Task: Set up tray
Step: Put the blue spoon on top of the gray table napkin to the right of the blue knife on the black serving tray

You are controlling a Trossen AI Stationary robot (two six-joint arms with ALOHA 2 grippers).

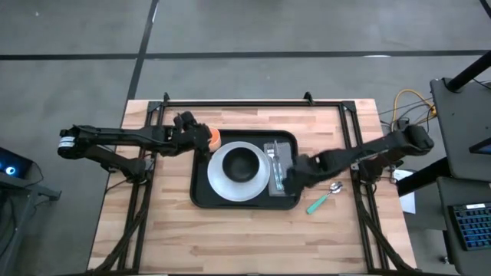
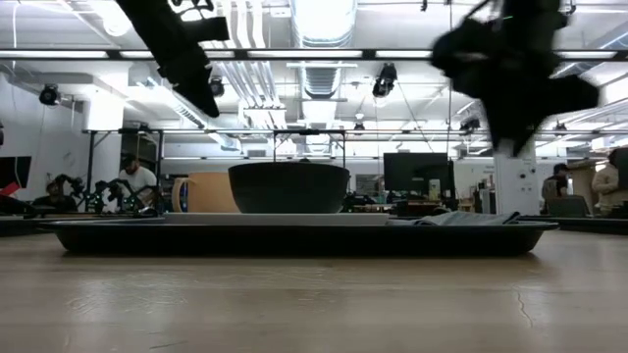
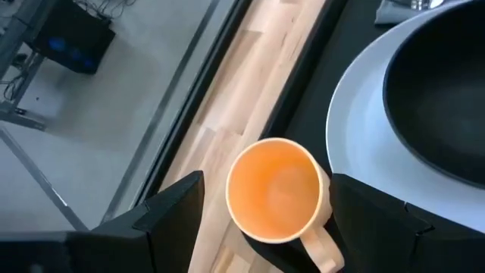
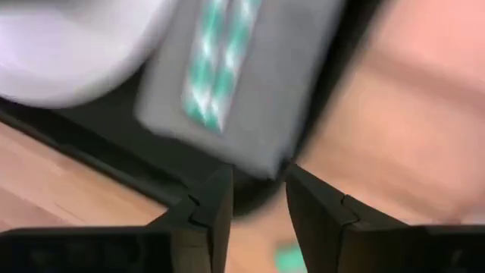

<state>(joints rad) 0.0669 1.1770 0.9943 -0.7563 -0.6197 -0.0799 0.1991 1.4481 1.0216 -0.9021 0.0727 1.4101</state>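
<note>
A: Black tray (image 1: 201,192) sits mid-table on the wood. On it: white plate (image 1: 219,178) near centre, dark bowl (image 1: 243,162) on the plate, grey napkin (image 1: 285,157) toward the tray's right end with green-handled cutlery (image 4: 216,57) lying on it.

B: The cup?

A: Orange cup (image 3: 274,191) at the tray's back-left corner. Left gripper (image 3: 265,220) hangs over it, fingers spread wide either side, apart from its wall. Whether the cup stands fully inside the rim, I can't tell.

B: Right arm?

A: Right gripper (image 4: 258,205) just above the tray's right edge, by the napkin's near corner. Jaws part-way apart, nothing between them.

B: What's outstanding?

A: A green-handled spoon (image 1: 325,196) lies on the table just off the tray's right end, near the front corner. My reading: plate, bowl, napkin and some cutlery placed; cup nearly or just set; spoon not yet brought onto the napkin. Well past halfway.
</note>
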